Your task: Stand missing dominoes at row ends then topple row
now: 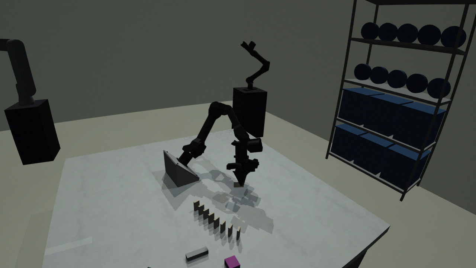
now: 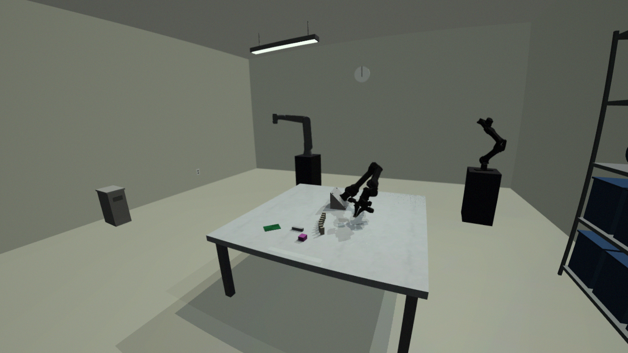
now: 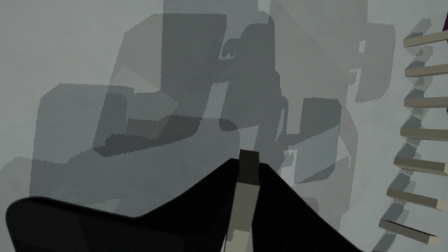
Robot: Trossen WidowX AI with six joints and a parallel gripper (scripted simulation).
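Top view: a black arm (image 1: pixel 206 128) (image 2: pixel 362 180) is rising from a sloped mount (image 1: pixel 181 176) (image 2: pixel 337 201) and bending over, its claw (image 1: pixel 241 184) (image 2: pixel 355 214) (image 3: pixel 246 170) pointing down toward the pale table (image 1: pixel 116 200) (image 2: pixel 373 259). Claw is holding one domino (image 1: pixel 238 184) (image 3: pixel 245 203), fingers closing on it from both sides; domino is hanging above the tabletop, its shadow lying apart from it. In the exterior view, the held piece is too small to make out.

Row (image 1: pixel 211 219) (image 2: pixel 321 226) (image 3: pixel 425 134): eight dominoes are standing upright in the top view, gaps showing between them, the line running from 10 o'clock down to 4 o'clock. Claw is hovering off the row's 1 o'clock side, not touching it; mount is sitting toward 11. Wrist view: claw is reaching in from 6 o'clock, seven of the row showing along the 3 o'clock edge.

Also on the table: a dark bar (image 1: pixel 196 254) (image 2: pixel 297 228) is lying at the row's 7 o'clock, a magenta block (image 1: pixel 232 261) (image 2: pixel 302 237) resting near 5. Exterior view: a green slab (image 2: pixel 272 227) is lying flat at the bar's 9 o'clock.
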